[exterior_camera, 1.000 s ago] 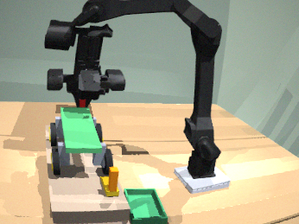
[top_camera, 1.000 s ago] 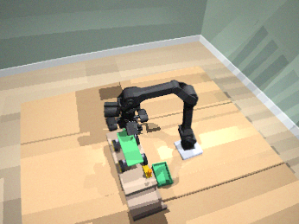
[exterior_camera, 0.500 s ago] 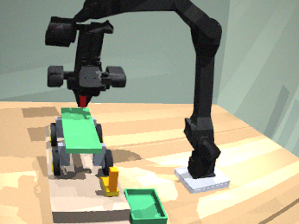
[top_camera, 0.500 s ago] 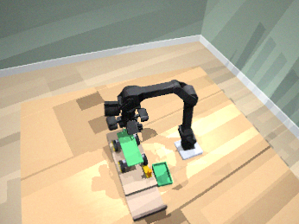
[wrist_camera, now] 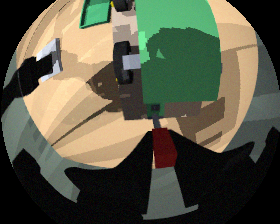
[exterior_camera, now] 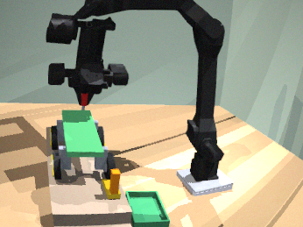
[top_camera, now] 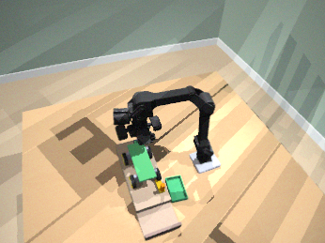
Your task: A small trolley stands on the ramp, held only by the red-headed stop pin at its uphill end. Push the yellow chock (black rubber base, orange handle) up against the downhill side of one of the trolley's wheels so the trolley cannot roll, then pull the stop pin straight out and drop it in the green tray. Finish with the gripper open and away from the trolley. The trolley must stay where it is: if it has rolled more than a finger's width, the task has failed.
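The trolley [top_camera: 142, 162] [exterior_camera: 81, 134] [wrist_camera: 180, 65] with a green deck stands on the ramp [top_camera: 147, 197] [exterior_camera: 79, 198] [wrist_camera: 134, 102]. The yellow chock [top_camera: 161, 187] [exterior_camera: 115, 182], orange handle upright, sits at the downhill side of the trolley's tray-side lower wheel; whether they touch is too small to tell. My gripper [top_camera: 147, 141] [exterior_camera: 84, 102] [wrist_camera: 159, 134] is shut on the stop pin's red head [exterior_camera: 84, 98] [wrist_camera: 164, 150], above deck height at the uphill end. Part of its grey shaft [exterior_camera: 83, 108] [wrist_camera: 156, 122] shows; the deck hides its lower end in the exterior view. The green tray [top_camera: 177, 189] [exterior_camera: 146, 208] [wrist_camera: 95, 16] is empty.
The tray lies beside the lower part of the ramp, between it and the arm's side. The arm's white base plate [top_camera: 205, 164] [exterior_camera: 206, 186] [wrist_camera: 57, 62] stands to the right of the ramp in the top and exterior views. The arm arches high over to the trolley's uphill end.
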`<action>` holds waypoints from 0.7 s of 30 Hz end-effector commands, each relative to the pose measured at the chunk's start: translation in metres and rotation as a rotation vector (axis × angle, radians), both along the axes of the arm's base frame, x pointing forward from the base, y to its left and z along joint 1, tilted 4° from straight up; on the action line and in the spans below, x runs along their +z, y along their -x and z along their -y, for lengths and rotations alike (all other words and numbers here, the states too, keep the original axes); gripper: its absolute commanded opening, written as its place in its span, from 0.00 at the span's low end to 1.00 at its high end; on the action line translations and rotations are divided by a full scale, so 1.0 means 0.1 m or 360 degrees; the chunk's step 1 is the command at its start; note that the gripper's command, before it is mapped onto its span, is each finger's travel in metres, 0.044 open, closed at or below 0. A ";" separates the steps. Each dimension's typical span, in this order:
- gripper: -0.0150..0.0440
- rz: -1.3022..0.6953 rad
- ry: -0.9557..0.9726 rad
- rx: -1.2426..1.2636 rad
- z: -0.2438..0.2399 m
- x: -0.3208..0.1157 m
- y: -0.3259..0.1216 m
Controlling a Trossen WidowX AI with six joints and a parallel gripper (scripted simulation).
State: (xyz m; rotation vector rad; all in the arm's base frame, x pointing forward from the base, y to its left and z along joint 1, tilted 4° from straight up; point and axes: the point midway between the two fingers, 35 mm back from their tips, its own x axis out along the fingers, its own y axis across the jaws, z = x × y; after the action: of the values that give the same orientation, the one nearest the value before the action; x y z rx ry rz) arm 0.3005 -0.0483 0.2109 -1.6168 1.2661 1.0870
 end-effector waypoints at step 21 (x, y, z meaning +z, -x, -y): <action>0.25 0.0013 0.0010 -0.0007 0.15 0.10 -0.03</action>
State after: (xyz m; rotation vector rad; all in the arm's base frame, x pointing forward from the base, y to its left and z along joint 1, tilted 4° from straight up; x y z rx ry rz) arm 0.3016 -0.0585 0.2181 -1.6149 1.2743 1.0832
